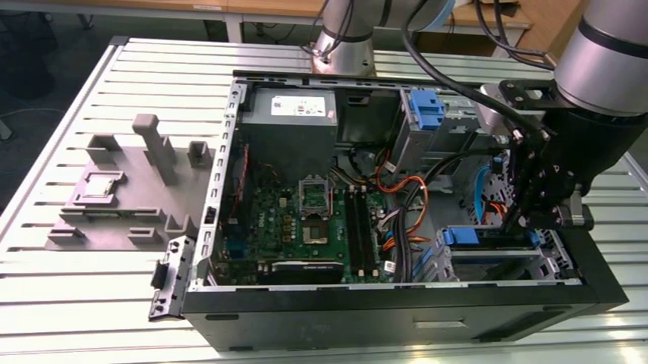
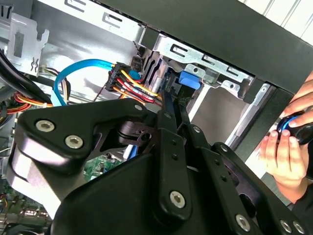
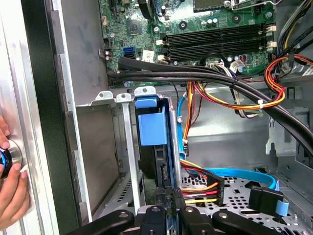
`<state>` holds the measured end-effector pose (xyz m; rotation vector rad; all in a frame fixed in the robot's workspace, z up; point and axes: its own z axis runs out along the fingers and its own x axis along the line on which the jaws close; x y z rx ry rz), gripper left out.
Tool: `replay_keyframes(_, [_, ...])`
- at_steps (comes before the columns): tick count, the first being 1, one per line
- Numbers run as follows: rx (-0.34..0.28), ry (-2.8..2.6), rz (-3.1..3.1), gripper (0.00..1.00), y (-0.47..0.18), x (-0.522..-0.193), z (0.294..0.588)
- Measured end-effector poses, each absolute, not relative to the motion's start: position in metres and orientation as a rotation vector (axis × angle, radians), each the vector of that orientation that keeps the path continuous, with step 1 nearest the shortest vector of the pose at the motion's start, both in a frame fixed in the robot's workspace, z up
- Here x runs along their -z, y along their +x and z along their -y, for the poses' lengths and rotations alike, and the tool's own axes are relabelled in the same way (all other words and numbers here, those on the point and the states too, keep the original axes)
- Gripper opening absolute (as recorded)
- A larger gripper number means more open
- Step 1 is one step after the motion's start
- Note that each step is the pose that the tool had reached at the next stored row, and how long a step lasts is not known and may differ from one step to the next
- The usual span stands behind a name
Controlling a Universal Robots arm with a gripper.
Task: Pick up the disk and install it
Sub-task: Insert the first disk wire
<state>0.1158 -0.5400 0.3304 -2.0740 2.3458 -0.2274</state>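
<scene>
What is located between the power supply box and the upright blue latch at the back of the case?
In the exterior view, an open dark gap of the case interior separates the grey power supply box from the blue latch.

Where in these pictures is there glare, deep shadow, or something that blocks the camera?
Exterior view: light reflects off the slatted metal table near the front edge; the computer case is dark down its front side. Second wrist view: the black gripper linkage hides much of the scene. First wrist view: evenly lit, the motherboard reads clearly.

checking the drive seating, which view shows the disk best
The first wrist view: the disk stands edge-on in its bay, blue bracket facing the camera. The second wrist view shows only its blue tab; the exterior view, a blue patch beside the arm.
</scene>
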Motion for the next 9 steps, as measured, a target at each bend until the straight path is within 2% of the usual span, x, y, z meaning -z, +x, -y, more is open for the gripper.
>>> replay_keyframes(9, [0.221,-2.062,-2.364,0.17,0.1168,-0.3292,0.5400])
